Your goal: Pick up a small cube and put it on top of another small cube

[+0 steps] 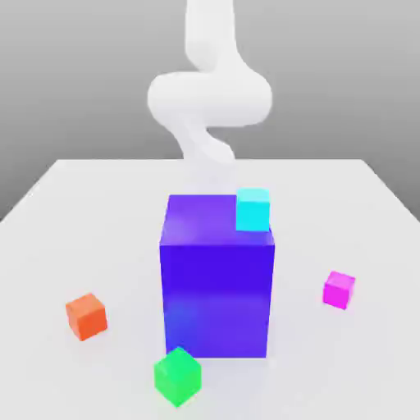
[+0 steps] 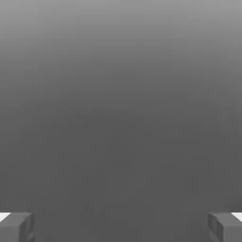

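Counter [image 1: 98,213] first: a white slab that carries everything, with the white arm [image 1: 209,98] rising behind its far edge and looping over the middle. Next in size is the big blue-purple block [image 1: 217,279], standing at the counter's centre, with a cyan cube [image 1: 253,209] on its top face at the edge toward the exterior view's right. Around the block lie three small cubes, well apart from one another: an orange cube [image 1: 86,316] toward the exterior view's left, a green cube [image 1: 177,376] just in front of the block near the counter's near edge, and the small cube [image 1: 339,289], bright magenta and plain-faced, on the bare counter toward the exterior view's right, clear of the block. The tool [image 2: 121,227] stands with its two grey fingertips [image 2: 16,227] spread as wide as they go and nothing between them, looking onto plain grey. The relation that matters, judged from the arm's place: the magenta cube lies forward of the arm and off toward the exterior view's right, so the tool would have to travel out past the tall block and descend; being a cube, it offers no long axis to favour.
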You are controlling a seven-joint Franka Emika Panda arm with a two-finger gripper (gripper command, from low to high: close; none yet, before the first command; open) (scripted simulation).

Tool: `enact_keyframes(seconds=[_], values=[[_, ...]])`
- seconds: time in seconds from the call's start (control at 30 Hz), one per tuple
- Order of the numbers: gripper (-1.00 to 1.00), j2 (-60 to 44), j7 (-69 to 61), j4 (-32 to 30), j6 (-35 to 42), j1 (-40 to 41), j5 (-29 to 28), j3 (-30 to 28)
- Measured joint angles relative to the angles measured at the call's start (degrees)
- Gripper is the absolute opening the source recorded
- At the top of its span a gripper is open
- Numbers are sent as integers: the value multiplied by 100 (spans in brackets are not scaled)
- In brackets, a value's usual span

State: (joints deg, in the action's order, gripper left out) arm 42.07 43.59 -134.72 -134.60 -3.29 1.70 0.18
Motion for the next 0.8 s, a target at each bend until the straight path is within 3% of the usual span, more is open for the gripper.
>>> enact_keyframes(seconds=[0.5, 0.8], values=[[0, -2270, -1168, -1760, -1677, -1854, 787, 670], [0, -3598, -1357, -2817, -2714, -2613, 568, 1430]])
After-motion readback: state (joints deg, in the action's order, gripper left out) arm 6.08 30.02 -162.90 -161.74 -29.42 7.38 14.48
